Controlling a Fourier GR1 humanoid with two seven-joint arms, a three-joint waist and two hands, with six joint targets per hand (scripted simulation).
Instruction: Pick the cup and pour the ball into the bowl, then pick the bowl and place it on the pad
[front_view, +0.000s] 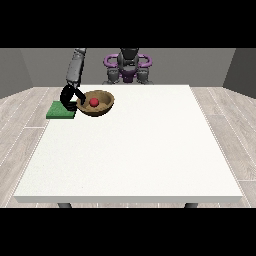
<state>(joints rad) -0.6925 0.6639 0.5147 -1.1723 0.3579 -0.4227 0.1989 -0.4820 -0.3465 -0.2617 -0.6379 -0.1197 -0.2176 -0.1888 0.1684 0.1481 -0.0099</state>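
The wooden bowl (98, 103) sits tilted near the far left part of the white table (135, 150), its opening turned partly toward the camera. Inside it lies the red ball (94, 102), resting against the inner wall. The bowl's left rim is taken by the hand at the view's left (69, 96), whose black fingers curl round the rim edge, with the thumb side reaching into the bowl's mouth. Whether the bowl's base touches the table or is raised just off it cannot be told from this view.

Just beside the bowl, to its left, the green pad (60, 111) lies flat at the table's left edge; the hand hangs over the pad's far right corner. The bowl is next to the pad, not on it, though its left edge comes close to the pad's right side.

A grey forearm (76, 67) slants down from above to that hand. The robot's torso (128, 65) stands behind the table's far edge.
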